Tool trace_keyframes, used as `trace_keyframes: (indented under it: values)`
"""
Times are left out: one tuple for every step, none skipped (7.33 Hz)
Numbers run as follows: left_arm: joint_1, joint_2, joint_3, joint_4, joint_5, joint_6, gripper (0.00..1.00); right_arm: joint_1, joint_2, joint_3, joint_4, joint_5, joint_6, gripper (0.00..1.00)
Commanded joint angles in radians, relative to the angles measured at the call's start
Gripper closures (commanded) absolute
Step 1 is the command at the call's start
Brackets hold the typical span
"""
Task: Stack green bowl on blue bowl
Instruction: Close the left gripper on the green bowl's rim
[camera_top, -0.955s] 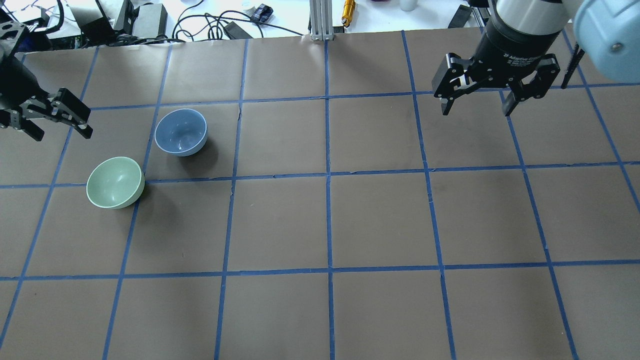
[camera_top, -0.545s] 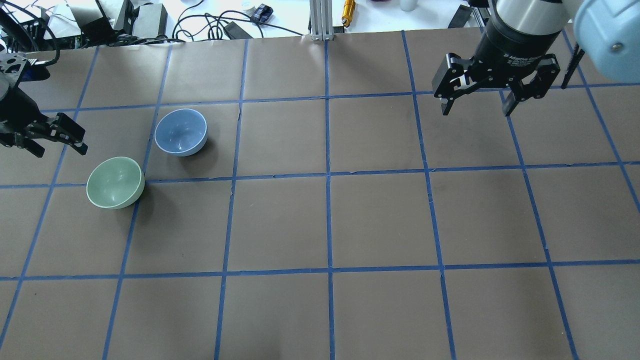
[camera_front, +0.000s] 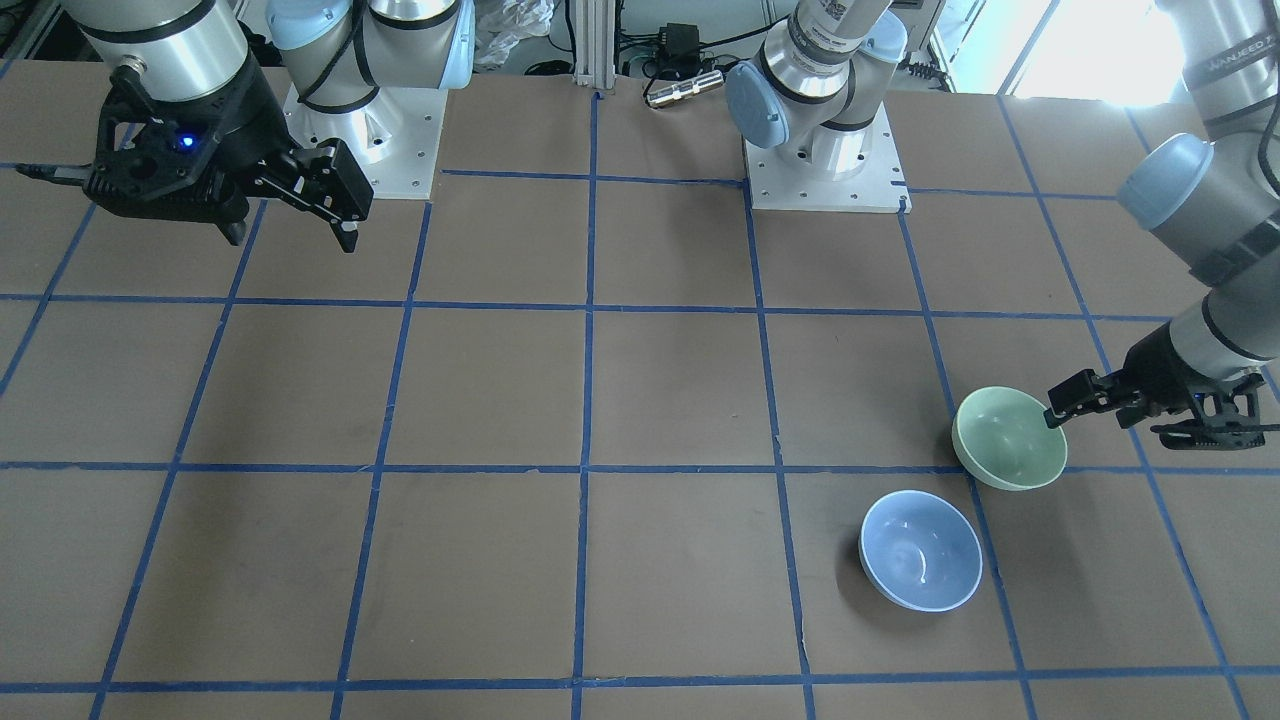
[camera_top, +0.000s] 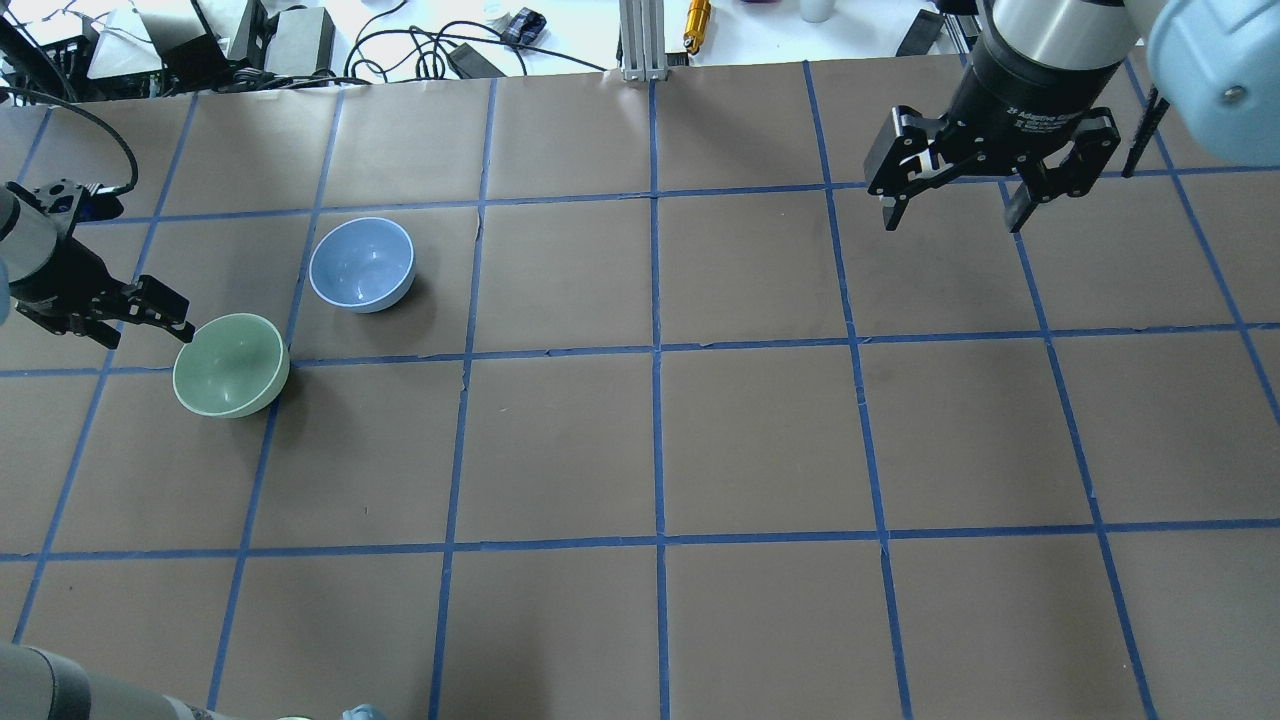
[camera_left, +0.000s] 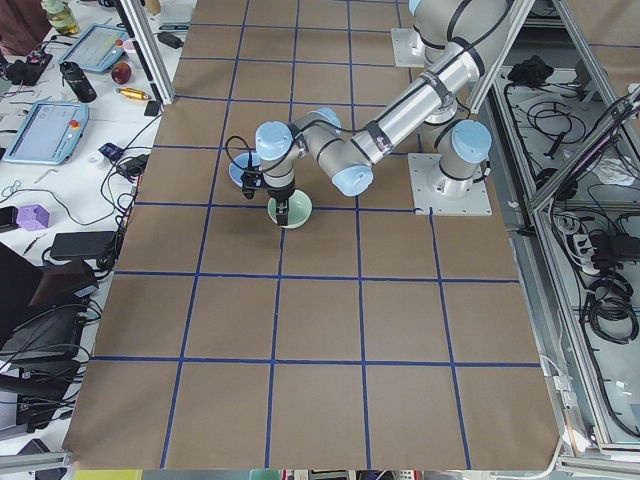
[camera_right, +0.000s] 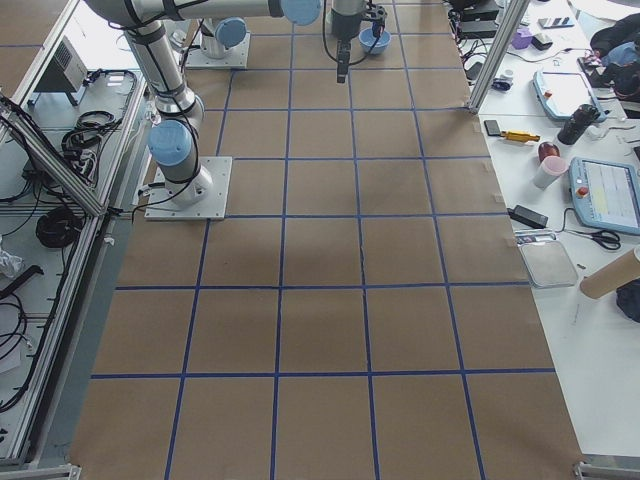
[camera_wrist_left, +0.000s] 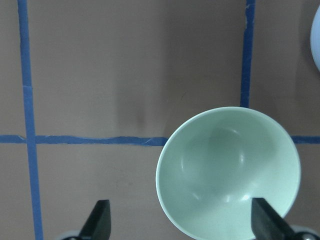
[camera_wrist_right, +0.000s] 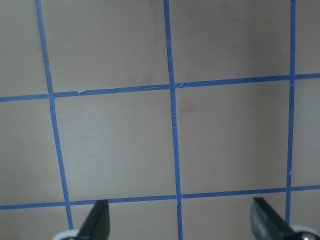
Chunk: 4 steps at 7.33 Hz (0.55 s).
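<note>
The left gripper (camera_wrist_left: 182, 222) – jaws spread wide – hovers at the rim of the green bowl (camera_top: 231, 365), near the blue bowl (camera_top: 361, 265).

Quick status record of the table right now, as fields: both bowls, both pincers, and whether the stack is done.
green bowl: upright on the table, near the blue bowl but apart from it
blue bowl: upright on the table, nothing in it
left pincer: open, straddling the green bowl's rim, one finger over the inside and the other outside; contact cannot be told
right pincer: open, above bare table, far from both bowls
stack: not yet done
</note>
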<state>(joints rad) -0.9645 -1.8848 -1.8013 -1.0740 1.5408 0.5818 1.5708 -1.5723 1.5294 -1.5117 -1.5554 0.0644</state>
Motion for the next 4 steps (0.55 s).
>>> trace_keyframes:
  values:
    - [0.023,-0.061,-0.027,0.083,-0.005,0.036,0.03,0.0,0.0,0.0,0.001,0.0,0.0,0.0]
    - [0.023,-0.075,-0.029,0.083,-0.007,0.042,0.04,0.0,0.0,0.0,0.001,0.0,0.0,0.0]
    - [0.023,-0.08,-0.033,0.083,-0.001,0.047,0.17,0.0,0.0,0.0,-0.001,0.0,0.0,0.0]
    - [0.024,-0.079,-0.036,0.082,-0.001,0.053,0.45,0.0,0.0,0.0,0.001,0.0,0.0,0.0]
